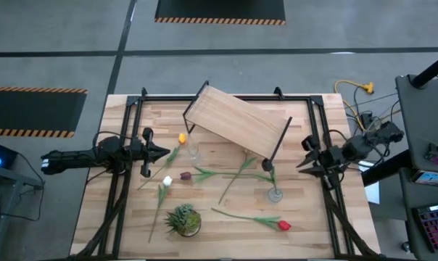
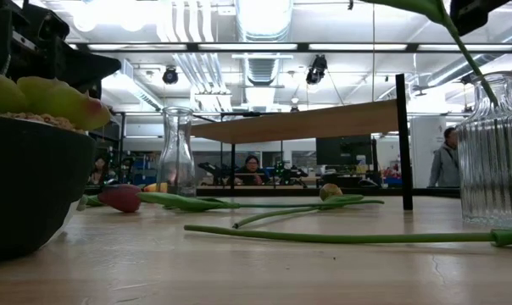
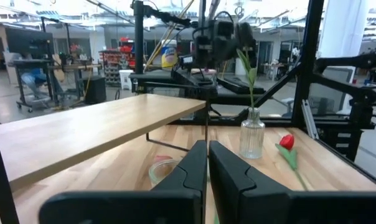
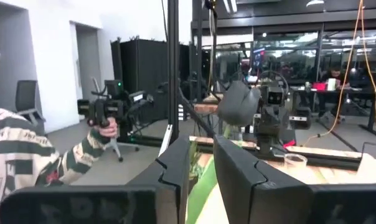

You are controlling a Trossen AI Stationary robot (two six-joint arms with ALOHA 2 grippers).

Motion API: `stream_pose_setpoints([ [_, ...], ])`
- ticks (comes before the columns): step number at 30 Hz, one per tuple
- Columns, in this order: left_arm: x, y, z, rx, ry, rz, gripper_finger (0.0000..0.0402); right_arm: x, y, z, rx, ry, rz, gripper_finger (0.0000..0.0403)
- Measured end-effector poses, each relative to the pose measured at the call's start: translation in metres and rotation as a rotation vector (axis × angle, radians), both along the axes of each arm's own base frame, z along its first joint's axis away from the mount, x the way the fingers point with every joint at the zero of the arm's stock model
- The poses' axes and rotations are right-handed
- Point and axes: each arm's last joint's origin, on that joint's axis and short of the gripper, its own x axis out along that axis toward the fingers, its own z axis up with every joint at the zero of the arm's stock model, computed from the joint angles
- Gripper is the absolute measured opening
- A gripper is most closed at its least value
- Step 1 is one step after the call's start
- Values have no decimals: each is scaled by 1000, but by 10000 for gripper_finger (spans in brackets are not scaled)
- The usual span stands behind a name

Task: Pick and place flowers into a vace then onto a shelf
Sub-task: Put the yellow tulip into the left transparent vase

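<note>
While the right tool pinched a green flower stem, its flower stood in the ribbed vase. The left tool sat shut — other flowers lay across the surface; the second vase beside the shelf held none.

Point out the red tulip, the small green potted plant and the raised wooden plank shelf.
Red tulip [image 1: 283, 225], high view, flower head.
Small green potted plant [image 1: 183, 220], high view, leafy top.
Raised wooden plank shelf [image 1: 233, 120], high view, board's middle.

Four views of one table
Overhead looks straight down; low looks level, close; both share the shelf and vase.
</note>
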Motion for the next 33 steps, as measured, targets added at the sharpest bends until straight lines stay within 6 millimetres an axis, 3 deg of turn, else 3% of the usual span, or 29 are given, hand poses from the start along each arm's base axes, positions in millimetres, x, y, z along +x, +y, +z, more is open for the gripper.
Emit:
stream_pose_setpoints([
  [8, 0, 0, 0, 0, 0, 1, 0, 14, 5, -11, -48, 5, -19, 63],
  [19, 0, 0, 1, 0, -5, 1, 0, 21, -12, -25, -18, 58, -169, 63],
  [33, 0, 0, 1, 0, -12, 1, 0, 23, -14, -34, -43, 101, -140, 63],
])
